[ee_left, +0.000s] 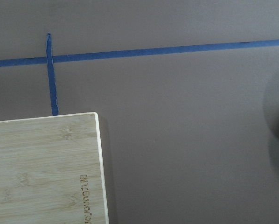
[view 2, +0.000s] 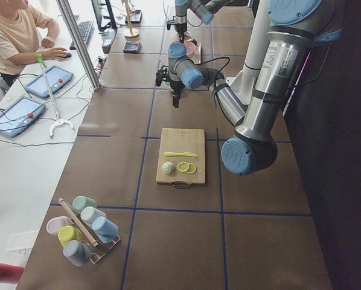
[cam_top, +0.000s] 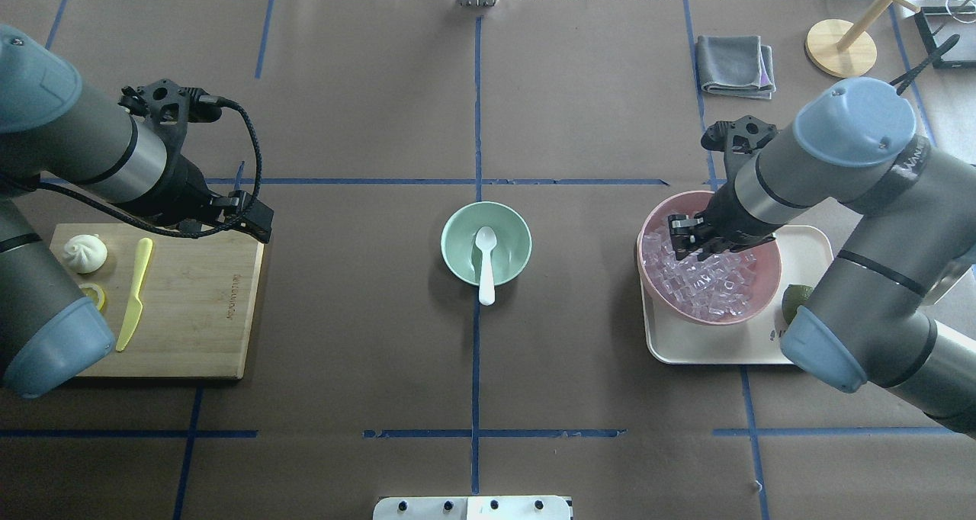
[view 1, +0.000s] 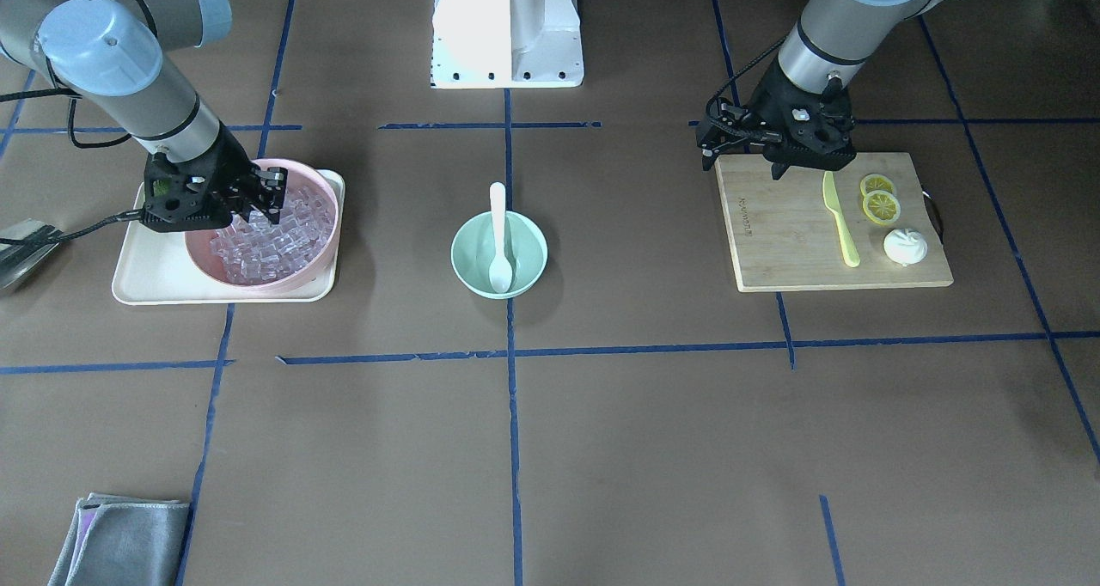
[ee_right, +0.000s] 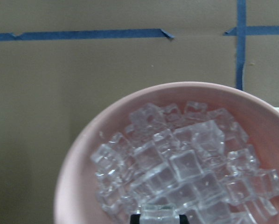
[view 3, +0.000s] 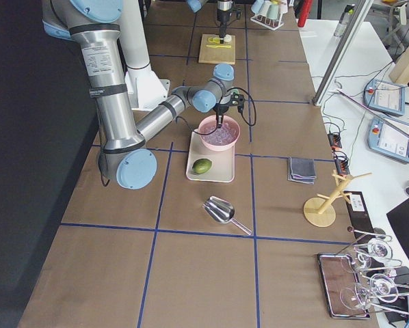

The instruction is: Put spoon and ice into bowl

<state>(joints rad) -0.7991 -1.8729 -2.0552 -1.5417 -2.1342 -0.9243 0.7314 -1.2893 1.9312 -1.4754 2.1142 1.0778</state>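
Observation:
The white spoon (cam_top: 486, 264) lies in the mint-green bowl (cam_top: 457, 226) at the table's middle, scoop inside and handle over the rim; both also show in the front view, spoon (view 1: 498, 234) and bowl (view 1: 528, 264). Many clear ice cubes (ee_right: 186, 163) fill a pink bowl (cam_top: 657, 276). My right gripper (cam_top: 690, 239) is down at the pile, and in its wrist view the fingertips (ee_right: 135, 217) sit on either side of one ice cube (ee_right: 159, 213). My left gripper (cam_top: 248, 219) hangs open and empty over the far corner of the cutting board (cam_top: 198, 314).
The pink bowl sits on a cream tray (cam_top: 717, 348) with a lime (cam_top: 794, 303). The board holds a yellow-green knife (cam_top: 133, 295), a white bun (cam_top: 84, 253) and lemon slices (view 1: 878, 199). A metal scoop (view 3: 225, 210) lies beside the tray and a grey cloth (cam_top: 736, 65) beyond it.

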